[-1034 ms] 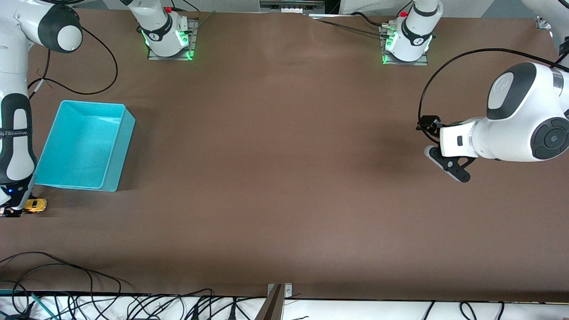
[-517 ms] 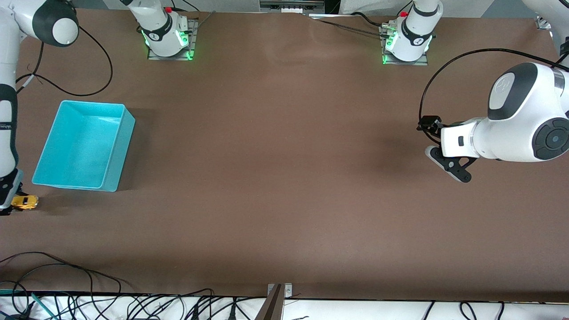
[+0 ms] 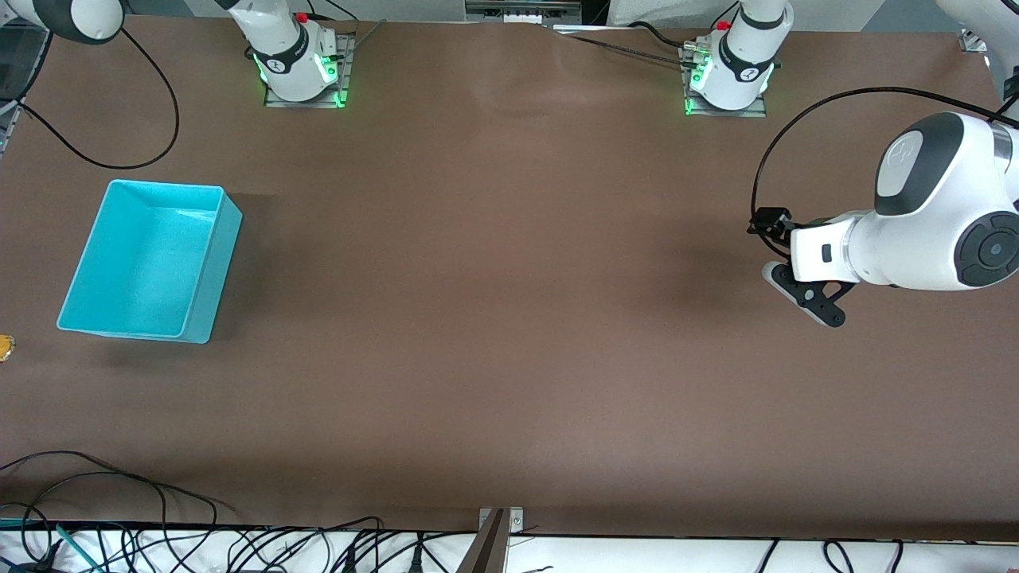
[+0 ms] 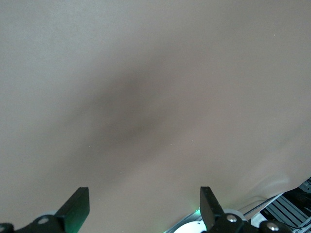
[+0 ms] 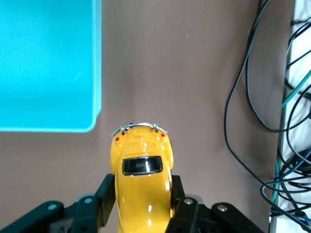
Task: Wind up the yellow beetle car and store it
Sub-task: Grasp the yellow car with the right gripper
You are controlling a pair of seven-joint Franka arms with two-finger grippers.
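The yellow beetle car [image 5: 142,179] sits lengthwise between the fingers [image 5: 108,191] of my right gripper [image 5: 143,190], which is shut on its sides. The car's rear bumper points away from the wrist. In the front view only a yellow sliver of the car [image 3: 4,347] shows, at the right arm's end of the table; the right gripper itself is out of that view. I cannot tell whether its wheels touch the table. The turquoise bin [image 3: 208,270] stands empty close beside the car, its corner [image 5: 92,121] just ahead. My left gripper [image 3: 804,298] waits open over bare table [image 4: 143,208].
Black cables [image 5: 252,97] lie along the table's edge [image 5: 284,145] beside the car. More cables [image 3: 119,541] crowd the table's front edge. A loose black cable [image 3: 119,155] runs over the table between the bin and the right arm's base [image 3: 298,64].
My right gripper has moved the car almost out of the front view. The left arm has not moved.
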